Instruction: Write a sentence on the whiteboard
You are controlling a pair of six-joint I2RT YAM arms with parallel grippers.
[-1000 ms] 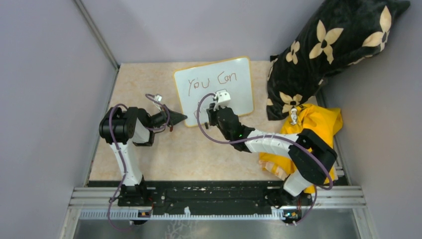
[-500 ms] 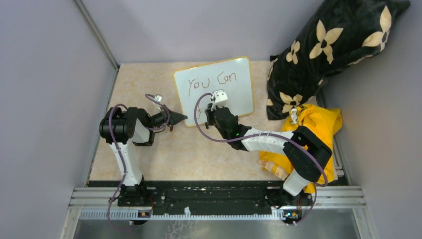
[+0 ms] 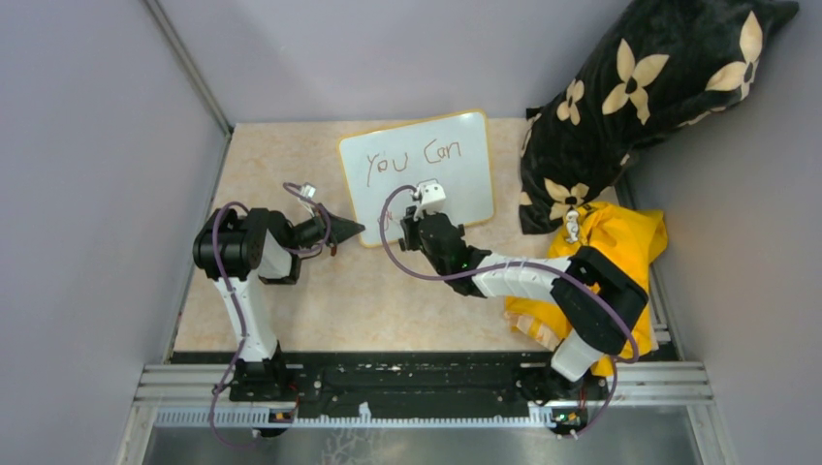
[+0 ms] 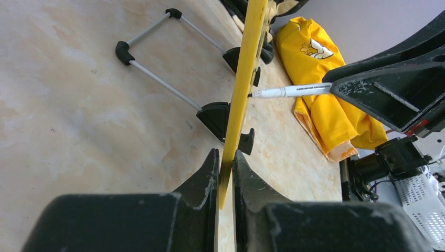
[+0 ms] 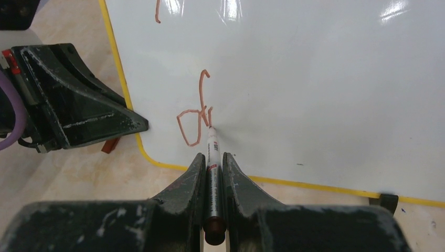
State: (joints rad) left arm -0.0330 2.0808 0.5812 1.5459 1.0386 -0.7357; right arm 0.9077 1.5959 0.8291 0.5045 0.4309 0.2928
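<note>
The whiteboard (image 3: 460,189) stands tilted at the back of the table, its yellow frame edge-on in the left wrist view (image 4: 244,63). The sentence (image 3: 412,158) reads "You Can" on the top line. A reddish "d" (image 5: 193,122) sits near the lower left corner. My left gripper (image 3: 355,230) is shut on the board's lower left frame edge (image 4: 225,164). My right gripper (image 3: 405,221) is shut on a marker (image 5: 212,149) whose tip touches the board just right of the "d". The marker also shows in the left wrist view (image 4: 294,91).
A black pillow with cream flowers (image 3: 630,97) leans at the back right. A yellow garment (image 3: 616,242) lies under the right arm. The board's black feet and grey stand rods (image 4: 157,79) rest on the beige table behind it. Grey walls close in both sides.
My right gripper has moved down slightly with the marker at the board's lower left. The left arm and the board have not moved.
</note>
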